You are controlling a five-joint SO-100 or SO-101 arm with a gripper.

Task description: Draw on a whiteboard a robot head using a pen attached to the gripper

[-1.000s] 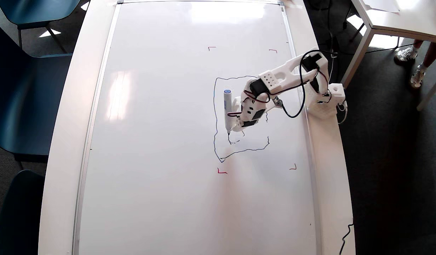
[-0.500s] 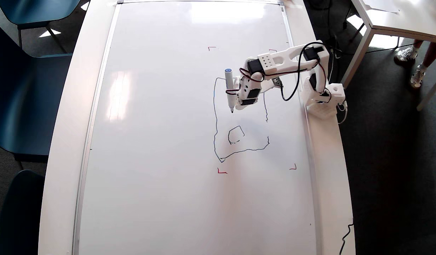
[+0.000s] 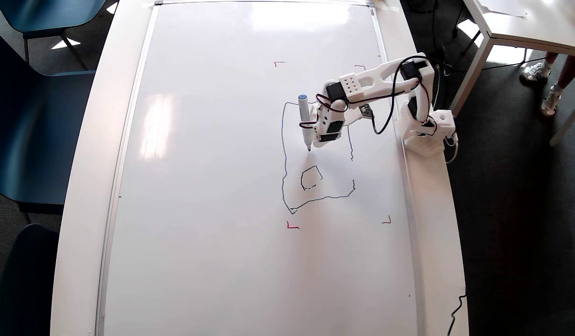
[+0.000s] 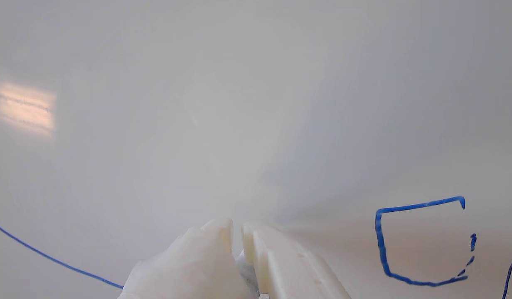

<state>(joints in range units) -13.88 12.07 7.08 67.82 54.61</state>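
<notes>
Overhead, left to right: bare whiteboard [image 3: 199, 186] on the white desk [image 3: 89, 186], then the robot head [image 3: 283, 158] in the right-centre of the board, inside four red corner marks [image 3: 292, 226]. So far it's a wobbly blue outline, closed on left and bottom, with a gap on the right side between the upper stroke and the lower corner. One small square [image 3: 311, 178] sits inside near the bottom, its lower edge only dashed.

Pen [image 3: 305, 122] stands just inside the outline's left edge, blue cap up-frame, tip down-frame near the board above the small square. Can't tell from above whether the tip touches. The hand [image 3: 315, 135] sits just right of the pen, arm running right to its base on the desk edge.

Wrist view: the hand [image 4: 237, 232] has its fingers [image 4: 214, 238] pressed nearly together, slim gap only. The pen isn't visible here, so I can't confirm the fingers themselves pinch it; it may be strapped alongside.

Risks, my read:
- Weak tip pressure gives more dashed strokes, like the square's lower edge.
- Tip dragging during a reposition leaves a stray line across the face.
- A second square drawn too low collides with the first one.
- Pen slipping in its mount shifts the tip offset and skews every stroke after.
</notes>
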